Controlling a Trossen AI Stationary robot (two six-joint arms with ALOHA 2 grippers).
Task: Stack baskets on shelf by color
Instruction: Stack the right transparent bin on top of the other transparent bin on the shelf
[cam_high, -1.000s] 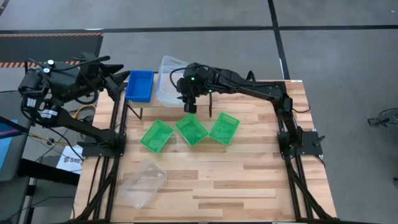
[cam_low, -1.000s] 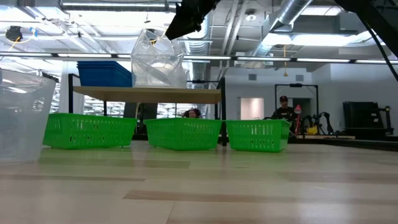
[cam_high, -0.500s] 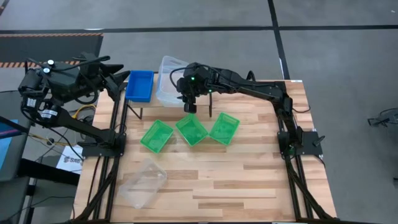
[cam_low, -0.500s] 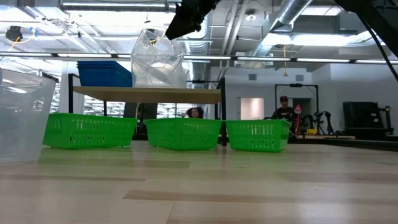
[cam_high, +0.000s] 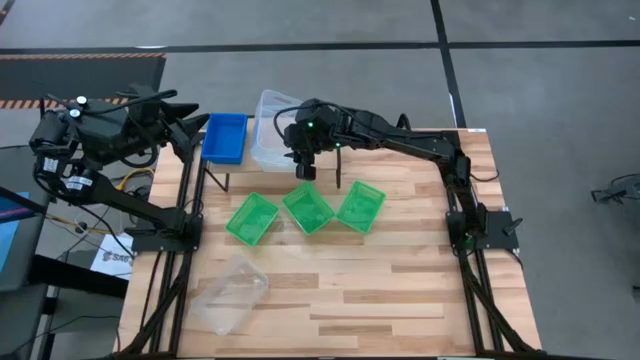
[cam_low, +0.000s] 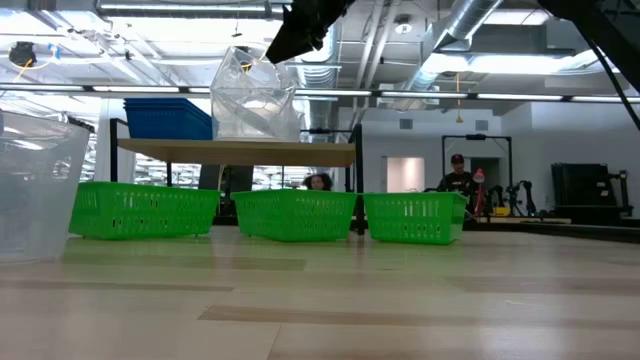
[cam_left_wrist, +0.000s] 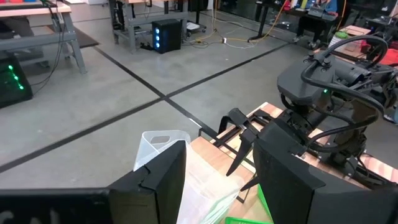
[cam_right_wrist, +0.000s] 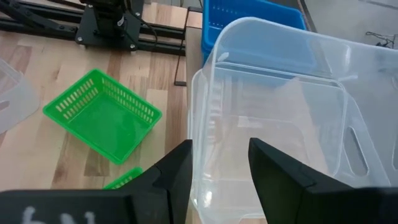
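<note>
A slatted light-wood table (cam_high: 400, 290) fills the high view. Toward 12 o'clock the small wood-topped shelf (cam_low: 240, 147) carries a stack of blue plastic baskets (cam_high: 225, 137) and a tilted stack of clear plastic baskets (cam_high: 268, 135). The right gripper (cam_right_wrist: 217, 163) is over the clear stack, fingers spread apart, nothing grasped. Three green mesh baskets (cam_high: 307, 210) line the table centre; another clear basket (cam_high: 230, 293) lies toward 7 o'clock. The left gripper (cam_left_wrist: 214, 177) waits off the table at 10 o'clock, fingers parted.

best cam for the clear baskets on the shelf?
Right wrist view: the clear baskets fill the right half of the frame, nested, walls and handle slots visible, the right tool open at the near wall. High view shows them small and partly under the arm; low view side-on and tilted; left wrist view only a corner.
</note>
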